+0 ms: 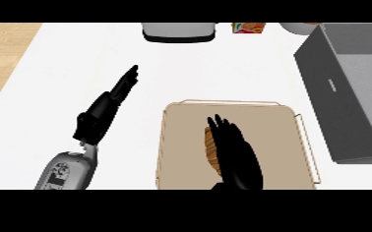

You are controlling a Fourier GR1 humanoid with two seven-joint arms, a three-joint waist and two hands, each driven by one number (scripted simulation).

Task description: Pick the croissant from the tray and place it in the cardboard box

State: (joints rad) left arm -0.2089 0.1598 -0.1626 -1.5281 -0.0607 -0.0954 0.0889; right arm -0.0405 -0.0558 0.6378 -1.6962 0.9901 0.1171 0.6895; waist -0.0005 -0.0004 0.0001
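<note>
Croissant (pixel 210 150) lies on the tray (pixel 291 147), long axis running near-to-far, mostly hidden under the right hand (pixel 236 152), whose straight fingers cover it. Cardboard box (pixel 341 98) sits rightward. Left hand (pixel 109 105) hovers open above the surface (pixel 87 59).

Head view looks steeply down on counter (pixel 218 69)

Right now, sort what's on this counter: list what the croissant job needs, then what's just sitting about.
For the job: croissant, tray, grey box, right hand.

Lying about: grey appliance, small colourful carton, white bowl, left hand held open above the counter.
</note>
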